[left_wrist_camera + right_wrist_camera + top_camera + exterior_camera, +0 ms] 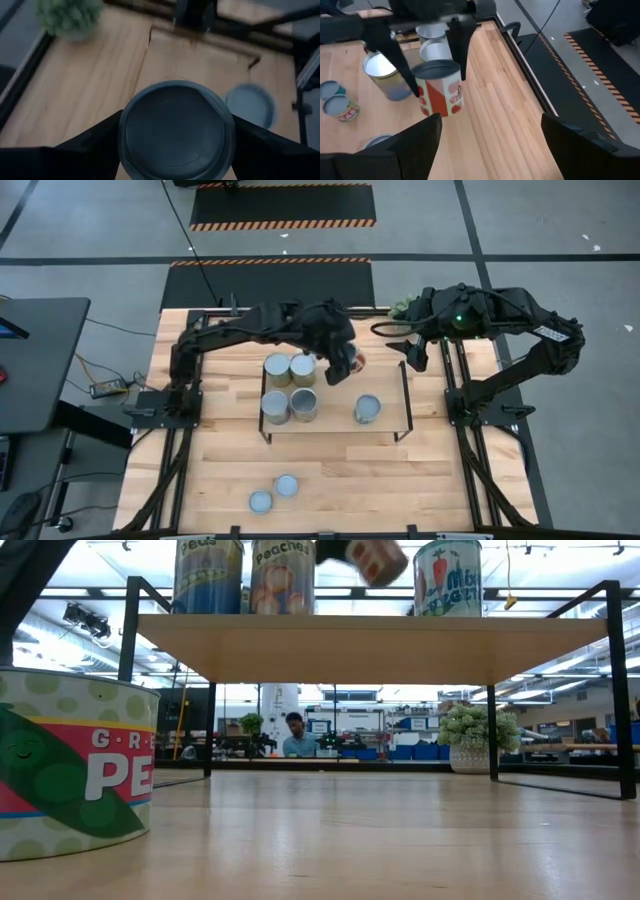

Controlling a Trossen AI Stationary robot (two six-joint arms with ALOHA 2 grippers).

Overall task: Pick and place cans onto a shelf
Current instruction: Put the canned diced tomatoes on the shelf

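While five cans (290, 388) stand on the shelf (385, 395), the left pincer (347, 364) holds a red-labelled can (439, 89).

Left gripper (437, 75) clamped, raised (right gripper (487, 145) agape)

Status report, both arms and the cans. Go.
Left gripper shut on a red-and-white can, held above the shelf. Right gripper open, empty, waiting beside the shelf's end. Five cans shelved, two on the table. Nothing obstructing.
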